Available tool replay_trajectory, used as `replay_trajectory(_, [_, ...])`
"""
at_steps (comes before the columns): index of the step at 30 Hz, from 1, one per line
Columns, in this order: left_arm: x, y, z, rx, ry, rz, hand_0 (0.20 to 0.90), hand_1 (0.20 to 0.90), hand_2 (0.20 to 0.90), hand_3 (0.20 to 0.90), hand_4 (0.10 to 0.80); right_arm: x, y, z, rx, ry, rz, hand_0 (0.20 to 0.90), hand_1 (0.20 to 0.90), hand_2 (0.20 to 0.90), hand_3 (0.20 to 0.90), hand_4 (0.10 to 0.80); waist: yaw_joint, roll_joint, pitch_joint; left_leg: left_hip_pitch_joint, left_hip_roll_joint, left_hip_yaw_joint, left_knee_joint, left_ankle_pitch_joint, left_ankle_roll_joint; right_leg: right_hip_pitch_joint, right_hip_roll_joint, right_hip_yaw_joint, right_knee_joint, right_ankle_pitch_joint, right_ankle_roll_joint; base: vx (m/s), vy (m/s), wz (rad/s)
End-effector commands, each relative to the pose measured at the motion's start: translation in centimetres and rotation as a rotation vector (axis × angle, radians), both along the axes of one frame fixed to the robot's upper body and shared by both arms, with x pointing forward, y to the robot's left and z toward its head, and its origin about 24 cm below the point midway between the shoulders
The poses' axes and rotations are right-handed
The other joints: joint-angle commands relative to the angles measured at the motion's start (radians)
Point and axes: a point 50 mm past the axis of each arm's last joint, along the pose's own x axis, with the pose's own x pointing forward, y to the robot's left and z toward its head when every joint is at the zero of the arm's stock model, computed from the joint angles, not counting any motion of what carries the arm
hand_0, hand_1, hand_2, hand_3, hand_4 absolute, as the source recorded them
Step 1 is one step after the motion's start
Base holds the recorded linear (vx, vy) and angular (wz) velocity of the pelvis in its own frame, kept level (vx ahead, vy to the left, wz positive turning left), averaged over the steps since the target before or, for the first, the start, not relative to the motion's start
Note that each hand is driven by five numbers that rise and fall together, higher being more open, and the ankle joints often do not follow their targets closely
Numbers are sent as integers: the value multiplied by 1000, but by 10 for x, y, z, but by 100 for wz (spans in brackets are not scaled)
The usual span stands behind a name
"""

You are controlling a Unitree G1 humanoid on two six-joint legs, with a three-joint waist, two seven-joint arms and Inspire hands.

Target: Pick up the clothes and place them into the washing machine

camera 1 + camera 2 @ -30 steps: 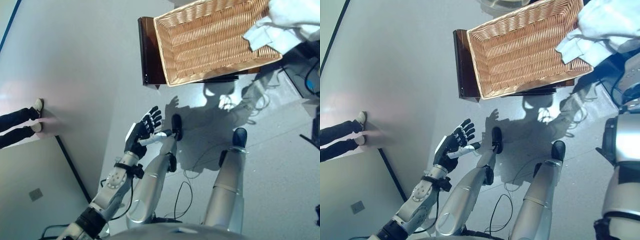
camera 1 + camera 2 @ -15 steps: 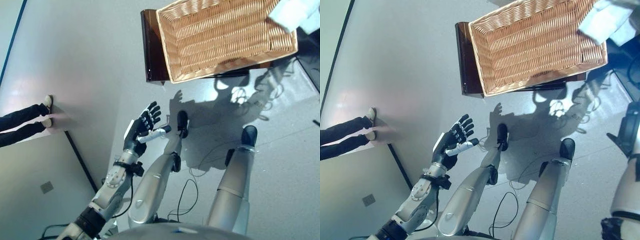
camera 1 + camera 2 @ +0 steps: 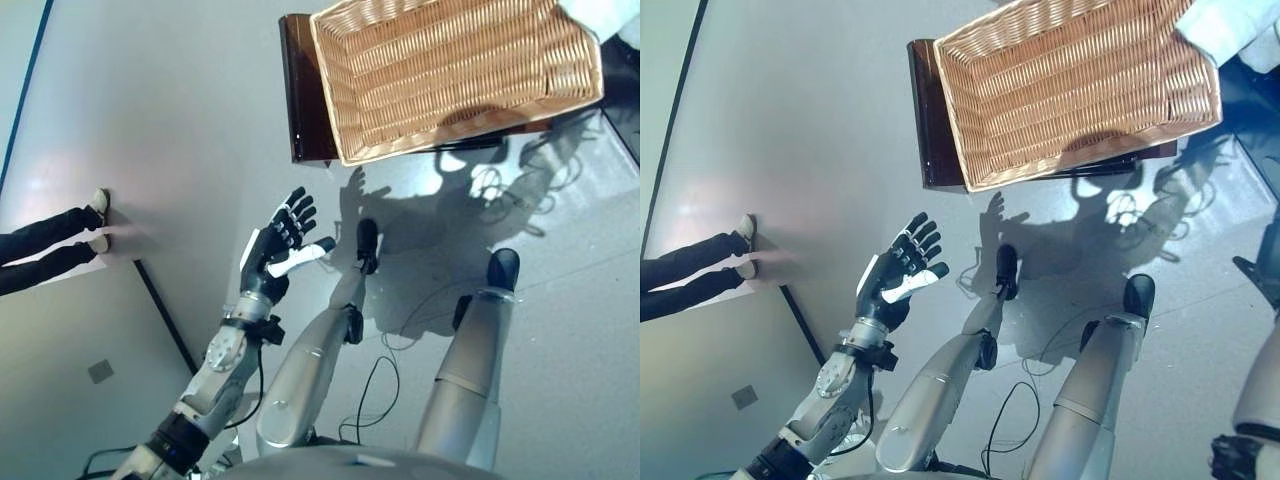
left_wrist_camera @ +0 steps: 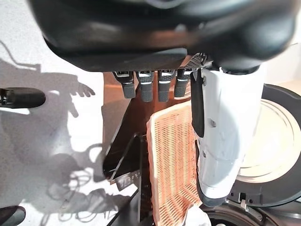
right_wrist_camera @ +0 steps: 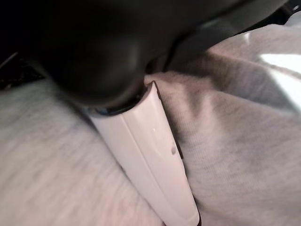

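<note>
Clothes: a pale grey garment [image 5: 244, 155] filled the right wrist view, lying against that hand's white thumb; in the head views only a white corner of it [image 3: 1230, 30] showed at the far right edge, past the basket's far right corner.
Right hand [image 5: 141, 141]: pressed into the cloth; whether its fingers were curled round it could not be told, since they were hidden.
Basket: the wicker basket [image 3: 330, 90] sat empty on a dark stand [image 3: 298, 100], tilted across the view.
Washing machine: a round door [image 4: 273, 141] showed in the left wrist view, just beyond the basket.
Left hand [image 3: 275, 250]: raised over the floor, fingers straight and spread, holding nothing, well apart from the cloth.
Key relation: the garment lay on the right side, so the right hand was far nearer.
Bystander: a person's legs [image 3: 45, 250] at the left edge.
</note>
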Motion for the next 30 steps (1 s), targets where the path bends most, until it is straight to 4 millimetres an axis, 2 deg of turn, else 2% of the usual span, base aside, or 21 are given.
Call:
replay_trajectory(1, [-2,14,28,-61,-151,52,900,900,900,900,800,-106,-10,91,-236,-453,-257,200,200,200,200,300,-8,88,-41,3,68,17,91,-127,-112,53,69,-24,-142,67,-66,19,-22,6])
replay_trajectory(6, [-2,14,26,-60,-143,60,900,900,900,900,800,-110,-14,87,-211,-497,-271,200,200,200,200,300,-6,93,-45,-4,68,20,88,-122,-115,41,75,-19,-131,65,-67,2,-6,0])
replay_trajectory(12, [-2,15,27,-51,-153,52,900,900,900,900,800,-99,-15,79,-216,-416,-277,200,200,200,200,300,-14,94,-36,-5,69,29,84,-120,-121,29,85,-10,-118,57,-73,9,-38,2])
replay_trajectory(16, [-3,15,24,-52,-137,50,900,900,900,900,800,-100,-15,78,-221,-403,-288,200,200,200,200,300,-12,94,-38,0,75,36,67,-118,-127,25,86,-12,-108,43,-76,9,-67,0])
replay_trajectory(24, [-4,12,21,-49,-126,30,900,900,900,900,800,-104,-18,79,-239,-370,-314,200,200,200,200,300,-18,85,-20,11,97,40,21,-93,-139,-1,112,-20,-74,33,-87,-3,-92,3])
replay_trajectory(30, [-5,12,19,-44,-118,20,900,900,900,900,800,-102,-23,74,-244,-317,-329,200,200,200,200,300,-26,81,-15,26,93,47,14,-95,-136,-1,113,-21,-60,30,-86,2,-29,3])
